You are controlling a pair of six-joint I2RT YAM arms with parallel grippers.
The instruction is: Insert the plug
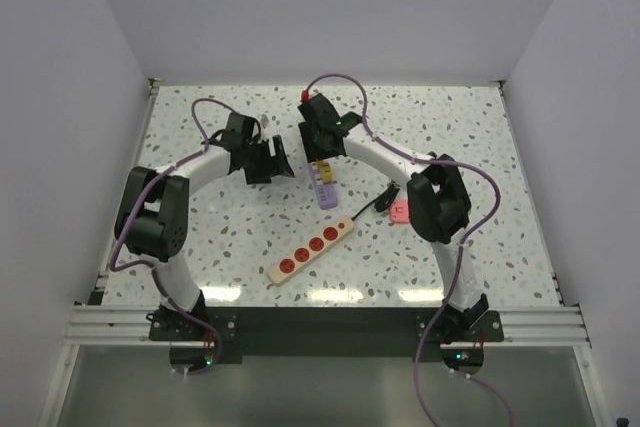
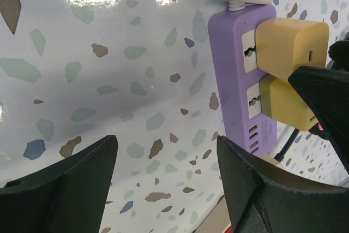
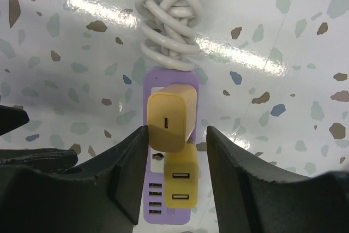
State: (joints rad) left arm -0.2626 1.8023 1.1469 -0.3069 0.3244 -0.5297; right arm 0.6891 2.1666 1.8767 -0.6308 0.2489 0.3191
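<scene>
A purple power strip [image 1: 325, 190] lies mid-table with two yellow plugs on it. In the right wrist view the upper yellow plug [image 3: 169, 114] stands over the strip's [image 3: 163, 217] top socket, and a lower yellow plug [image 3: 181, 186] with two USB ports sits below it. My right gripper [image 3: 177, 130] hangs right above the upper plug, half open and closing. Its left finger is at the plug's side and its right finger stands apart. My left gripper [image 2: 166, 141] is open and empty over bare table left of the strip [image 2: 234, 80]. How deep the upper plug [image 2: 289, 47] sits cannot be told.
The strip's white cord [image 3: 169, 20] is bundled at its far end. A white power strip with red sockets [image 1: 312, 246] lies nearer the arm bases, with a black cable and a pink object [image 1: 400, 211] to its right. White walls enclose the table.
</scene>
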